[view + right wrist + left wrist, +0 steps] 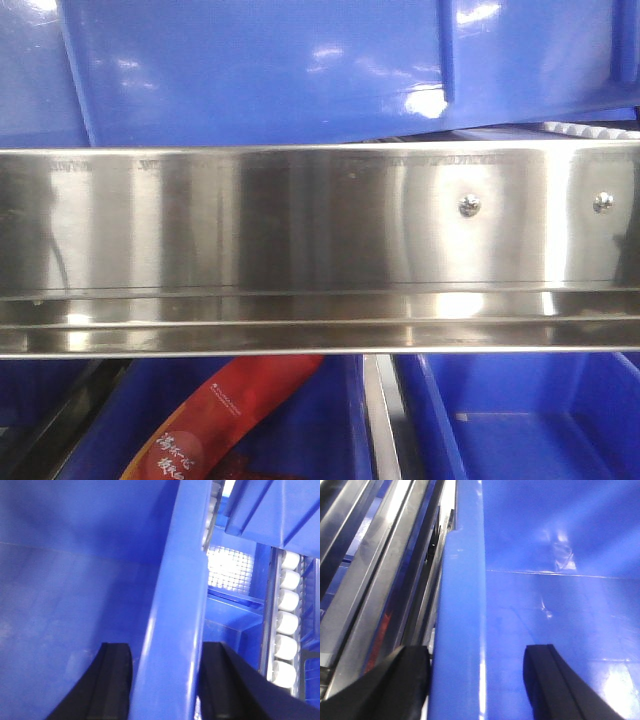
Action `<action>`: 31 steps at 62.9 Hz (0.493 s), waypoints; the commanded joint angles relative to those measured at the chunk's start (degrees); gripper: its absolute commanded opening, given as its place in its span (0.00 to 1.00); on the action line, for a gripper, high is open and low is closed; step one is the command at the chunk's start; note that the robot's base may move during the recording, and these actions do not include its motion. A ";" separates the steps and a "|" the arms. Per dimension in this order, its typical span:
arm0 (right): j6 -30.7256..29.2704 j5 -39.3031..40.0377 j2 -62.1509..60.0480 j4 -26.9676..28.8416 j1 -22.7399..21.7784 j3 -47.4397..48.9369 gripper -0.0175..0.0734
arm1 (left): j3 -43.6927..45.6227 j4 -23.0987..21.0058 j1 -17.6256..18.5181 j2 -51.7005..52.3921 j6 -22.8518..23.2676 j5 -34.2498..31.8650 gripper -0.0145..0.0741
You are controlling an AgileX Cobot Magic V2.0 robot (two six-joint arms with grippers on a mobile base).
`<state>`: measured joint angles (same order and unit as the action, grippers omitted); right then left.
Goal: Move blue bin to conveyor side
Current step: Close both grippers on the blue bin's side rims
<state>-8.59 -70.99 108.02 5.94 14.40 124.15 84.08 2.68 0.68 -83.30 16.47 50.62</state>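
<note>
The blue bin is large and glossy and fills the top of the front view above the rail, slightly tilted, with a raised rib on its wall. In the left wrist view my left gripper straddles the bin's thick rim. One finger is outside against the rim and the other is inside the bin. In the right wrist view my right gripper is shut on the opposite rim, with a finger pressed on each side. The dark belt of the conveyor side does not show.
A shiny stainless-steel rail with two screws crosses the front view. Below it are blue bins, one holding a red printed packet. Metal rails run left of the bin. White rollers and another blue bin lie to its right.
</note>
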 commanded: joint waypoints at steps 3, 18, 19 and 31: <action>0.17 1.03 -0.39 0.45 0.12 0.19 0.11 | 0.17 0.10 0.24 0.08 0.22 -1.01 0.42; 0.17 1.03 -0.39 0.45 0.12 0.19 0.11 | 0.17 0.52 0.24 0.08 0.22 -0.14 0.14; 0.17 1.03 -0.39 0.45 0.12 0.19 0.11 | 0.17 0.52 0.24 0.08 0.22 -0.14 0.12; 0.17 1.03 -0.88 0.43 0.12 0.46 0.11 | 0.17 0.52 0.24 0.08 0.22 -0.72 0.14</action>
<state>-8.59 -70.99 108.02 5.94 14.40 124.15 84.08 4.54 0.68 -83.30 16.47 51.31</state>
